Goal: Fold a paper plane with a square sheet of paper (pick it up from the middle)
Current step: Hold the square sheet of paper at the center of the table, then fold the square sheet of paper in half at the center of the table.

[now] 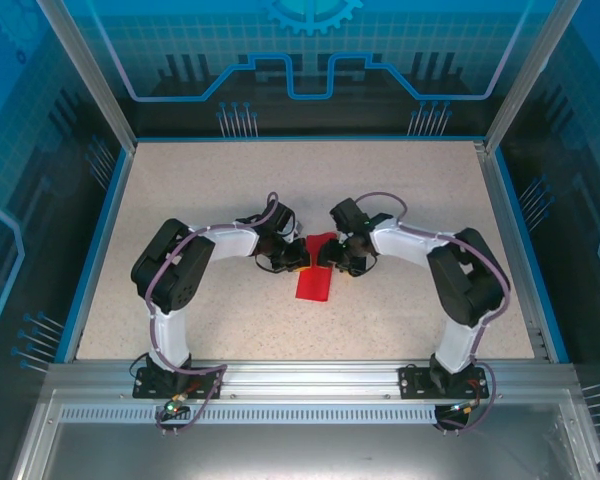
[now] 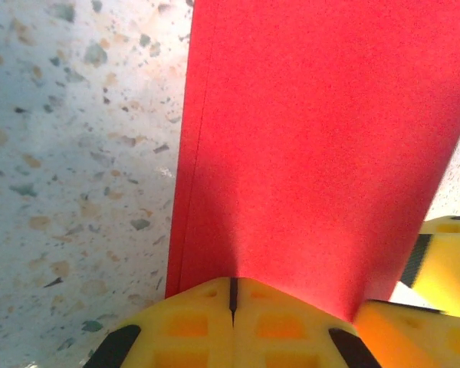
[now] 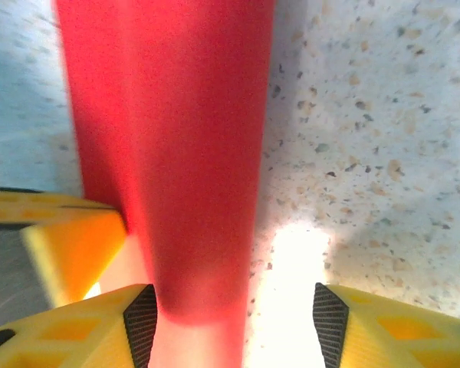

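Both my grippers meet around the middle of the square sheet of paper [image 1: 314,278], folded to a narrow red strip on the speckled table [image 1: 180,180], its long axis running back toward my bases. My left gripper [image 2: 231,297] is closed tip to tip at the strip; whether it pinches paper I cannot tell. My right gripper [image 3: 235,318] straddles it, jaws apart, equally near.

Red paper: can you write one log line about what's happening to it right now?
paper: folded strip on table | left jaws: shut, tips on paper | right jaws: open, paper between them
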